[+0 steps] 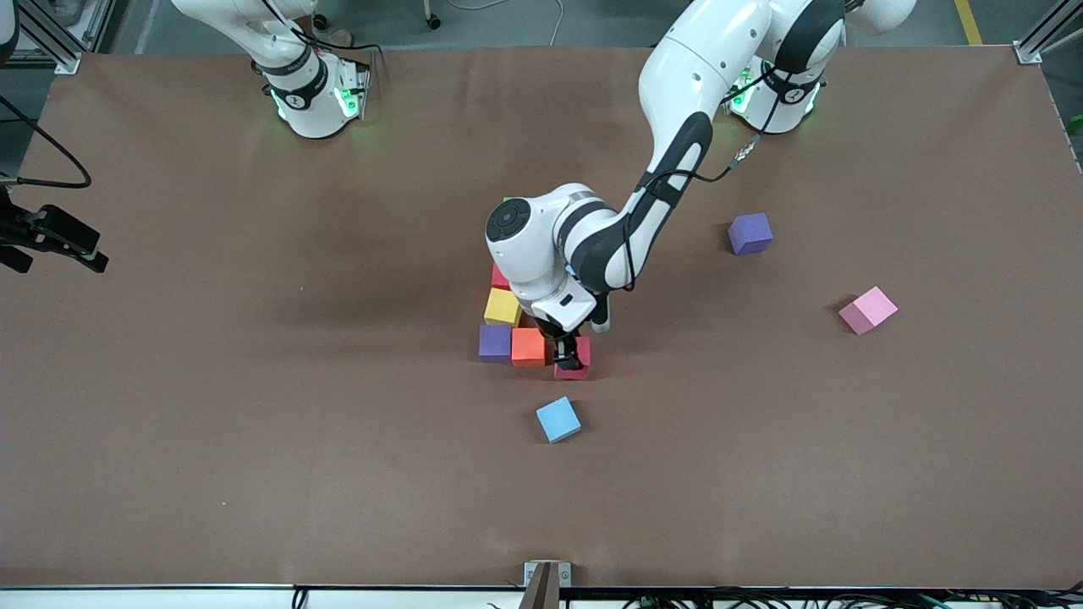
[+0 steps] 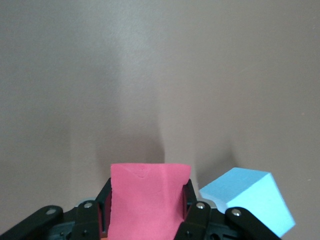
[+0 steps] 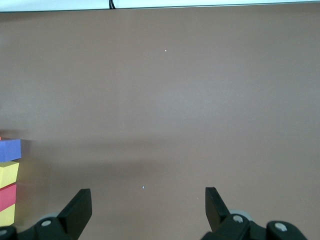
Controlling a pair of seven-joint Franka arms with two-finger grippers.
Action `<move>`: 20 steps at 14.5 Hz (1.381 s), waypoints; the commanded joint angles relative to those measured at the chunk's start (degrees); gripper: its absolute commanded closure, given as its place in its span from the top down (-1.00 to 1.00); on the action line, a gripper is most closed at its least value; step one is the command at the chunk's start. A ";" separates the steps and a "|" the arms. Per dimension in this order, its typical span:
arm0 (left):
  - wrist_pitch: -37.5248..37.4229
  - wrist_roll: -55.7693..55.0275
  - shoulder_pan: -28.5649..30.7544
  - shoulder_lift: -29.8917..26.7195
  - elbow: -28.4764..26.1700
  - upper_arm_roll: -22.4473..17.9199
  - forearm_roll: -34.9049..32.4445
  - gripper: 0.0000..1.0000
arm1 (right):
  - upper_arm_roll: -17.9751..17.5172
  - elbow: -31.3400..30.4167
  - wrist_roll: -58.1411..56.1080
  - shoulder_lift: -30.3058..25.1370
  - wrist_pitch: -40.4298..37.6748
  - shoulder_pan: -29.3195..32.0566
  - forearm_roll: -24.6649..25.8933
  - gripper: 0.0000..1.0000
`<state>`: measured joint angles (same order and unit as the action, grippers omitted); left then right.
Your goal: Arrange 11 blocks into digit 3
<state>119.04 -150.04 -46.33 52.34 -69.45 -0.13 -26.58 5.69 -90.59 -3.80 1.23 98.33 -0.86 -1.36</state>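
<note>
The worktop (image 1: 254, 406) is a wide brown surface. Near its middle sits a cluster of touching blocks: a yellow block (image 1: 503, 307), a purple block (image 1: 495, 342), an orange block (image 1: 529, 347) and a red block (image 1: 578, 362). A blue block (image 1: 558, 419) lies alone, nearer the front camera. Toward the left arm's end lie a second purple block (image 1: 750, 233) and a pink block (image 1: 868, 310), well apart.

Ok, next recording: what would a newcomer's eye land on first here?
The left claw shut on a red block, set beside the orange block at the end of the colourful cluster mid-table. Then the loose ones: a blue block just nearer the camera, a purple block and a pink block toward the left arm's end.
</note>
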 commanded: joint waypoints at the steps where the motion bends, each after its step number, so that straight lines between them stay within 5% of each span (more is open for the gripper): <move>1: -0.13 0.54 -0.60 1.27 1.33 0.47 1.01 -0.99 | -0.41 0.50 0.28 0.17 -0.33 0.43 1.01 1.00; 17: -0.13 0.89 -0.87 2.41 1.07 1.09 0.92 -0.97 | -0.41 0.50 0.20 0.52 0.02 0.60 1.01 1.00; 18: -0.04 1.58 -0.87 2.41 1.07 1.09 0.83 -0.89 | -0.41 0.50 0.20 0.52 0.02 0.60 1.01 1.00; 20: 0.31 3.26 -0.78 2.41 1.07 1.09 0.92 -0.14 | -0.41 0.50 0.28 0.52 0.02 0.60 1.01 1.00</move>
<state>119.10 -148.47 -46.82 53.97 -69.41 1.45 -26.58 5.76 -90.59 -3.80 1.57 98.37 -0.83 -1.32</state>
